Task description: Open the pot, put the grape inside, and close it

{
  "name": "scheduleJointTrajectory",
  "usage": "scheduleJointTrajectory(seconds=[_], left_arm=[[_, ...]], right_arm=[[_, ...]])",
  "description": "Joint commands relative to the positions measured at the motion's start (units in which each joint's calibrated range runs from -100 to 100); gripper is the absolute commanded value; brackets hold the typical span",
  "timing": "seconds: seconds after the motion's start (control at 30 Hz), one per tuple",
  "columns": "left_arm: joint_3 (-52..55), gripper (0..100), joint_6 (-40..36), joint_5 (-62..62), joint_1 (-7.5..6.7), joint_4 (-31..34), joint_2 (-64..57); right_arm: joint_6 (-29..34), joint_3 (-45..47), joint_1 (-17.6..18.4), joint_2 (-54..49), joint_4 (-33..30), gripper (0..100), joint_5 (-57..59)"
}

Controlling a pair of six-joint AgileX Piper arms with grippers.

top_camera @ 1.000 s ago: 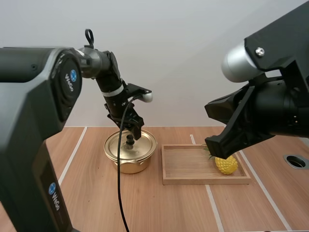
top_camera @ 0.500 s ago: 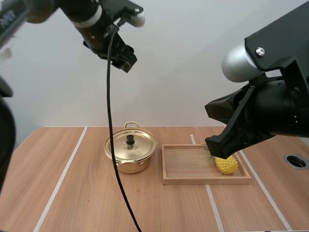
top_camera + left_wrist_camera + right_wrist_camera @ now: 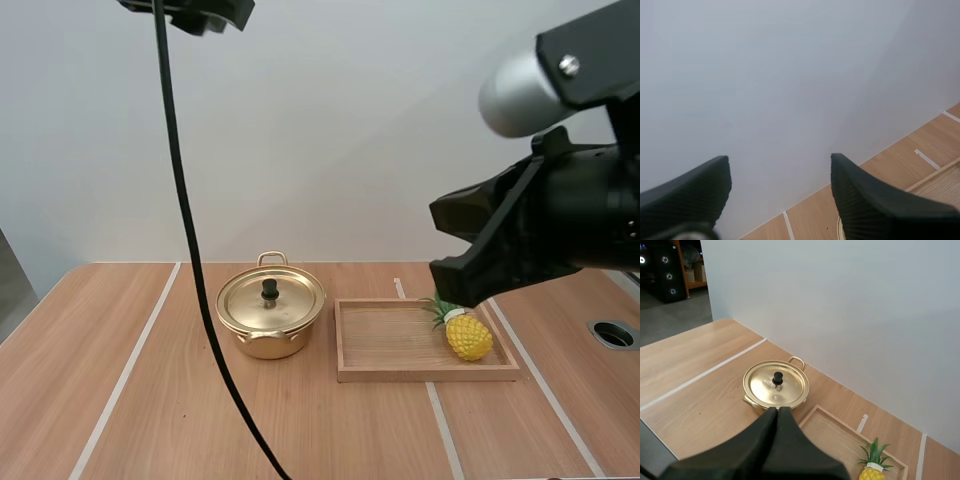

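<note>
A gold pot (image 3: pixel 270 318) stands on the table with its lid (image 3: pixel 271 297) on, black knob (image 3: pixel 269 290) up. Right of it lies a wooden tray (image 3: pixel 385 345) holding a yellow pineapple (image 3: pixel 467 337) at its right end; I see no grapes. My left gripper (image 3: pixel 779 165) is open with nothing between its fingers, lifted far above the table at the high view's upper edge (image 3: pixel 215 12). My right gripper (image 3: pixel 777 411) is shut on nothing, hovering high in front of the pot (image 3: pixel 776 385) and tray (image 3: pixel 840 440); the pineapple (image 3: pixel 872 471) lies beyond its side.
White tape lines (image 3: pixel 130 365) run across the wooden table. A round dark hole (image 3: pixel 612 333) sits near the table's right edge. Bare wood lies left of the pot and in front of the tray.
My left gripper has risen from just over the lid's knob to the top of the high view, empty. The lid stayed on the pot. The right arm lifted slightly.
</note>
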Motion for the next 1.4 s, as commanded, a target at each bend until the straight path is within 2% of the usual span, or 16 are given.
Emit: scheduleJointTrajectory(seconds=[0.0,0.07,0.1,0.3,0.47,0.63,0.8,1.0,1.2,1.37], left_arm=[[-0.39,36,-1.24,1.53,-0.14,0.19,-4.04],[-0.39,3,-1.24,2.29,-0.14,0.19,-6.51],[-0.39,0,-1.24,2.73,-0.14,0.19,-7.86],[-0.39,0,-3.97,4.82,-0.14,0.19,-15.73],[-0.39,0,-7.75,3.29,-0.14,0.19,-23.21],[3.44,0,-10.83,-6.86,-0.14,0.19,-31.07],[11.87,0,-13.01,-18.05,-0.14,0.90,-38.76],[23.96,0,-20.70,-28.99,-0.14,8.85,-46.58],[37.73,0,-29.52,-39.50,-0.14,18.37,-53.07],[47.95,0,-31.89,-43.45,0.01,19.60,-55.13]], right_arm=[[1.32,-2.90,-0.02,-0.49,0.00,0,0.00],[1.89,-5.06,-0.02,-0.49,0.00,0,0.00],[2.26,-6.11,-0.02,-0.49,0.00,0,0.00],[2.24,-10.66,-0.16,-0.62,0.66,0,0.00],[2.24,-10.86,-2.35,-3.96,0.65,0,0.00],[2.37,-10.86,-5.06,-10.81,-1.12,0,0.00],[8.94,-10.86,-6.78,-14.69,-7.89,0,-1.93],[14.05,-9.21,-7.67,-14.96,-14.41,0,-9.61],[15.01,-0.58,-7.75,-15.08,-14.53,0,-19.17],[15.54,6.56,-8.81,-15.19,-14.72,0,-31.13]])
